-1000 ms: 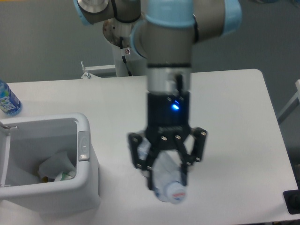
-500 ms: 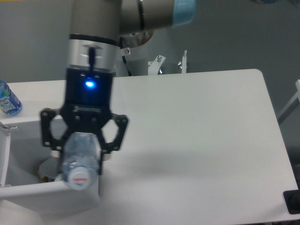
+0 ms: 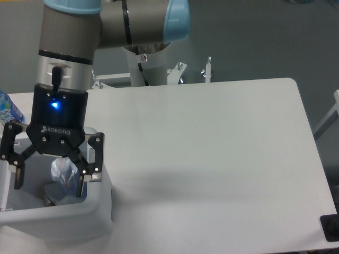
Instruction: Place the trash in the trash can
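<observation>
The trash can [image 3: 101, 197], a white bin with a thick rim, stands at the table's front left corner. My gripper [image 3: 51, 180] hangs just inside its opening with the fingers spread wide. Between them sits the flattened clear bluish plastic bottle [image 3: 65, 170], apart from both fingers [image 3: 85, 182] and inside the bin's walls. Below it a bit of the crumpled white paper [image 3: 53, 189] shows on the bin's floor, mostly hidden by the bottle and my gripper.
An intact blue-labelled water bottle [image 3: 7, 111] stands at the table's far left edge, behind the bin. Metal brackets [image 3: 206, 70] rise at the table's back edge by the arm's base. A black object [image 3: 330, 227] sits off the front right corner.
My arm carried the bottle left from the table's middle to above the bin, then lowered. The fingers have spread and the bottle now sits loose inside the bin.
</observation>
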### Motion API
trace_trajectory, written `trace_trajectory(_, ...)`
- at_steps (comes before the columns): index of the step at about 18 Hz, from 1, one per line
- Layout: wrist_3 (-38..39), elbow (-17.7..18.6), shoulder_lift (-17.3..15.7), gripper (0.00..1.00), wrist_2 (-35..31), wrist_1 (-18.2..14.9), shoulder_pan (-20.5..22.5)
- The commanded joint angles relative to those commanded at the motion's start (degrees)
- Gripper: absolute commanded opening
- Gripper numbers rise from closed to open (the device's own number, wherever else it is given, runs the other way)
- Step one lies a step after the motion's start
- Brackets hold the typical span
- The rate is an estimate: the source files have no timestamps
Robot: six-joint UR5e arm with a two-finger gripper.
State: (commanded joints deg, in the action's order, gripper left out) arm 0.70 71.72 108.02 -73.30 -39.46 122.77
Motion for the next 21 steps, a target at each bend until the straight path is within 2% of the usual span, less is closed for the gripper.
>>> trace_trajectory(4, -0.09, 0.35, 0.0, 1.0, -0.87, -0.35, 8.08)
trace_trajectory(7, -1.57, 1.49, -0.09, 1.0, -8.06, -0.61, 11.25)
trace_trajectory(9, -7.61, 1.93, -0.26, 1.0, -11.06, -1.14, 13.1)
trace_trajectory(12, -16.15, 3.94, -2.1, 1.0, -15.19, -6.05, 16.44)
trace_trajectory(14, -22.64, 7.01, -4.03, 1.0, -16.43, -7.9, 19.07)
trace_trajectory(18, -40.74, 13.34, -9.04, 1.0, -16.44, -12.64, 23.91)
trace_trajectory(21, -46.31, 15.55, -11.68, 1.0, -16.44, -13.89, 26.46)
